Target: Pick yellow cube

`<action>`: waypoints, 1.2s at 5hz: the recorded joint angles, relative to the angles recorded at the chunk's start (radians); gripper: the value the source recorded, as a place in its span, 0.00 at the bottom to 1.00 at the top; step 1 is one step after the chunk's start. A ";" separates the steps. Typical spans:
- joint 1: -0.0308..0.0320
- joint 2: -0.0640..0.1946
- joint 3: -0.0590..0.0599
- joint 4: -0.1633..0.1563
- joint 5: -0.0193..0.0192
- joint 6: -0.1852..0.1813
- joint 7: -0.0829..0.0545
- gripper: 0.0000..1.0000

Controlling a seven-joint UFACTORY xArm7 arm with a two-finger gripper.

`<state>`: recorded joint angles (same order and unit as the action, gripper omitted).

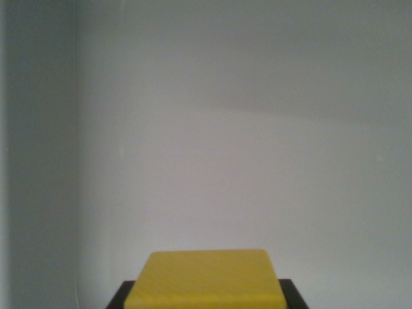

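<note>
yellow cube (206,278) sits low in the wrist view, bottom edge cut off. dark gripper (206,297) parts flank it, mostly hidden; can't tell whether they pinch it.

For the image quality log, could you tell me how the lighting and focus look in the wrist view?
Wrist view: soft, slightly blurred overall; even diffuse light with no glare; a darker band along the view's left edge; the yellow cube is cropped at the bottom edge, its edges fuzzy.

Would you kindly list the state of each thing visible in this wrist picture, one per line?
yellow cube: at the bottom centre of the wrist view, top face showing, cut off by the lower edge.
gripper: only dark parts show on either side of the cube; open or shut cannot be told.
pale surface: plain, nothing else on it.
</note>
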<state>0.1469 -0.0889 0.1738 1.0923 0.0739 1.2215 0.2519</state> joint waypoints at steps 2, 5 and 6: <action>-0.0008 -0.016 -0.001 0.029 0.0018 0.045 0.000 1.00; -0.0022 -0.048 -0.003 0.083 0.0052 0.130 0.000 1.00; -0.0022 -0.048 -0.003 0.083 0.0052 0.130 0.000 1.00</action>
<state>0.1447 -0.1366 0.1710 1.1753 0.0791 1.3517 0.2515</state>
